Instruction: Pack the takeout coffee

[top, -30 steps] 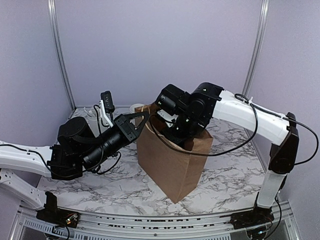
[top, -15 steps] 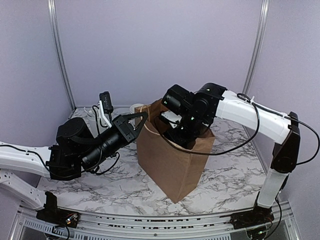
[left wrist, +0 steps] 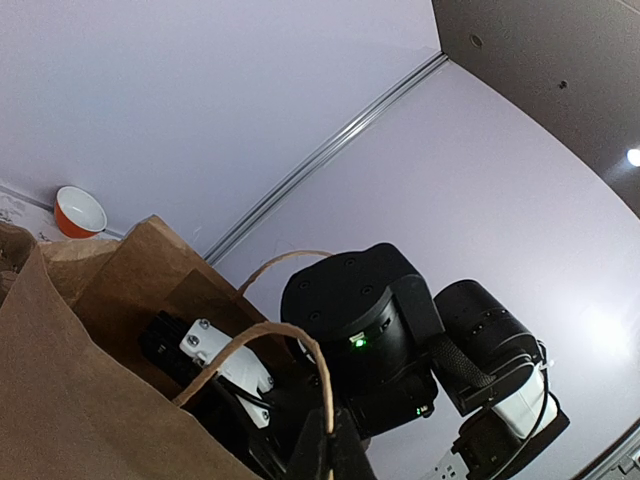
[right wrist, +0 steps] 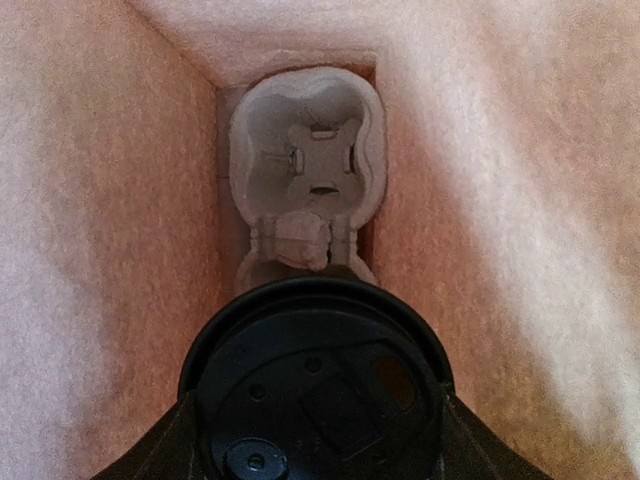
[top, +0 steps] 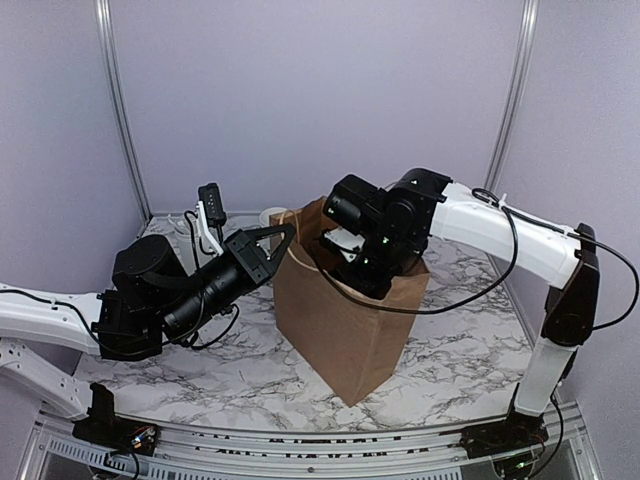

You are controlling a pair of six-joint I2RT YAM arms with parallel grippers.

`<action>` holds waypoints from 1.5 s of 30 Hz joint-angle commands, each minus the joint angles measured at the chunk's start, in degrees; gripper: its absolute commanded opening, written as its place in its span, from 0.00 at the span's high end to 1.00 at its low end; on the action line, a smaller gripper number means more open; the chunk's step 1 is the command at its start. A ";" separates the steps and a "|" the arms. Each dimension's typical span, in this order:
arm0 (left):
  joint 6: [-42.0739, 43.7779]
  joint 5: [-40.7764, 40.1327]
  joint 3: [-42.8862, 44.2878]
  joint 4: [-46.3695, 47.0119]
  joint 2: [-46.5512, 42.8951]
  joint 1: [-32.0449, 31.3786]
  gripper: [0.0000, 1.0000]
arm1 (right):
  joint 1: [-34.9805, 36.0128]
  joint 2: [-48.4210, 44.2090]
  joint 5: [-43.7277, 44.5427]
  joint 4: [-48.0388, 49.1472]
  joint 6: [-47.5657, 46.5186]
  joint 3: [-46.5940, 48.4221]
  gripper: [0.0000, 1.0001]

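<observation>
A brown paper bag point(top: 335, 315) stands open in the middle of the table. My left gripper point(top: 287, 232) is shut on its near twine handle point(left wrist: 262, 339) and holds that side up. My right gripper point(top: 362, 268) reaches down into the bag's mouth, its fingers hidden there in the top view. In the right wrist view it is shut on the takeout coffee; only the cup's black lid point(right wrist: 315, 385) shows, between my fingers point(right wrist: 158, 452). Below it, on the bag's floor, lies a grey pulp cup carrier point(right wrist: 308, 150) with an empty pocket.
A white cup point(top: 268, 216) stands behind the bag's left corner. The black and white device point(top: 212, 208) at the left is my left wrist's camera. An orange bowl point(left wrist: 80, 211) sits by the back wall. The bag's walls point(right wrist: 110, 200) are close on both sides of the cup.
My right wrist has shifted a little to the right and down in the bag's mouth. The left gripper has kept its hold on the handle, almost still.
</observation>
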 commanded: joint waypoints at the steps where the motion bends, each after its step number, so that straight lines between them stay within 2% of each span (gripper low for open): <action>1: 0.62 -0.53 -0.52 -0.39 -1.01 -0.36 1.00 | 0.88 0.96 0.63 -2.68 -0.76 2.80 0.54; 19: 1.07 -0.73 -0.34 -0.95 -1.22 -0.36 1.00 | 1.26 0.46 0.96 1.65 0.41 -7.61 0.54; 45: 1.14 -0.47 -0.24 -1.56 -1.65 -0.36 1.00 | 0.71 1.60 -0.40 5.33 0.08 -11.67 0.51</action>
